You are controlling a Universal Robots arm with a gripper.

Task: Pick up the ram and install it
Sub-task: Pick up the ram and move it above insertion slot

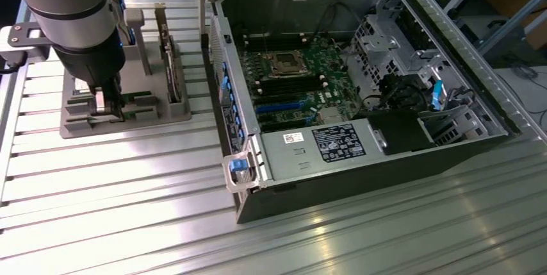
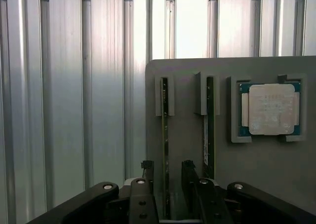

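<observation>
Broadly, the ribbed metal table (image 1: 128,179) spreads beneath the gripper (image 1: 107,105), with the open computer case (image 1: 359,159) well apart from it. Directly under the gripper sits a grey holder (image 1: 77,127). The fingers (image 2: 187,172) are spread, straddling the ram (image 2: 165,130), which stands on edge in its slot, untouched. A second stick (image 2: 209,130) stands just outside one finger, and the CPU (image 2: 270,109) lies beyond that.
</observation>
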